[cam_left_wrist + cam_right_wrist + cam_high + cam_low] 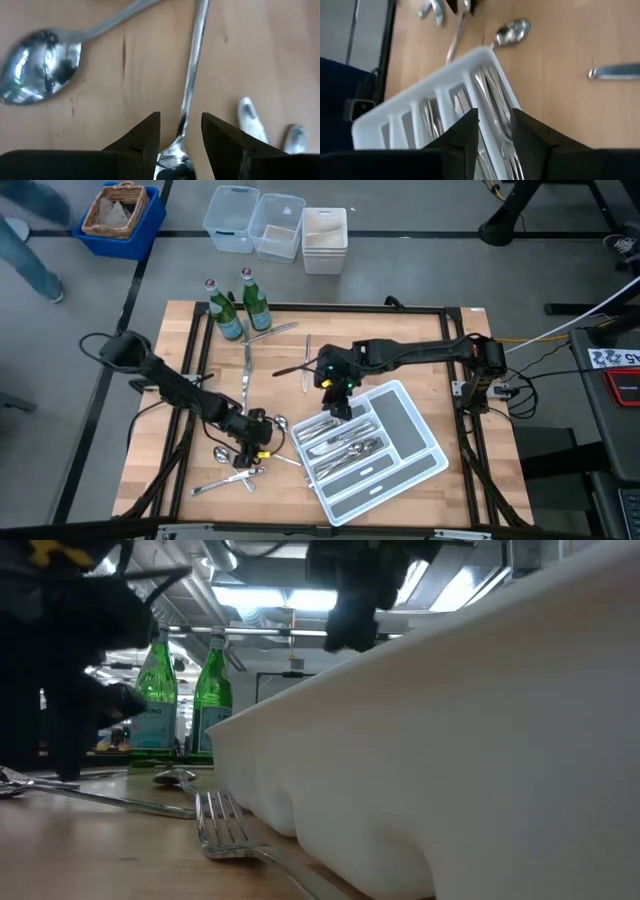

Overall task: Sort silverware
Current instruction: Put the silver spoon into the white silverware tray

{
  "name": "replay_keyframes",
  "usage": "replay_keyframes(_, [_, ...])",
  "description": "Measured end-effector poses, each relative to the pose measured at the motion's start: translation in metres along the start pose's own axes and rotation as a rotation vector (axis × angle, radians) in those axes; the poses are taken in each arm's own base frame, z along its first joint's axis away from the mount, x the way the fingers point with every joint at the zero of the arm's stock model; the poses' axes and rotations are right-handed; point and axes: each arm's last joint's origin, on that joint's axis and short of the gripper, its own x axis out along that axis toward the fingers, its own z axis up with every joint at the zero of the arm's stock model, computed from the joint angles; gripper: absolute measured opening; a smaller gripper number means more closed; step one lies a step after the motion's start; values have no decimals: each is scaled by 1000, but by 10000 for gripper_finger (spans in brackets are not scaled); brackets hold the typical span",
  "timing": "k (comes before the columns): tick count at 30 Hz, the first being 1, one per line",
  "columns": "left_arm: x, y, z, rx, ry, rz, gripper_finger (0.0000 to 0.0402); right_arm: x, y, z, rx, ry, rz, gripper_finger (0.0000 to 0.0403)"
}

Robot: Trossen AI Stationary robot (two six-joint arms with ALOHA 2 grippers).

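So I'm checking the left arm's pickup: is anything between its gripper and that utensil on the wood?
Nothing visible is. The left gripper is open, its fingers either side of the utensil's handle. The nearby spoon lies clear of them.

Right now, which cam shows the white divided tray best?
High view: the whole white divided tray shows, compartments and the silverware in them. Low view gives only its side wall. Right wrist view catches one end. Left wrist view shows none.
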Motion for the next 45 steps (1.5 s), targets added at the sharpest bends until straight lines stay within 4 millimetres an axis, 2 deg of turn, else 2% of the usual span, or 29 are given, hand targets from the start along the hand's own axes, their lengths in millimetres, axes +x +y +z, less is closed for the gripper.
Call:
replay_keyframes(10, [15, -2, -6, 61, 47, 49, 127, -31, 17, 27, -39, -86, 10, 117])
replay_keyframes(16, [15, -1, -8, 63, 57, 83, 67, -43, 24, 37, -57, -127, 15, 117])
replay_keyframes(22, [15, 1, -10, 102, 78, 109, 11, -46, 25, 39, -61, -135, 17, 117])
replay_keyframes(30, [13, 1, -9, 97, 73, 109, 6, -45, 24, 35, -46, -102, 13, 117])
replay_keyframes(45, [-20, -5, 4, 120, 64, 109, 3, -45, 23, 25, -12, -4, 3, 117])
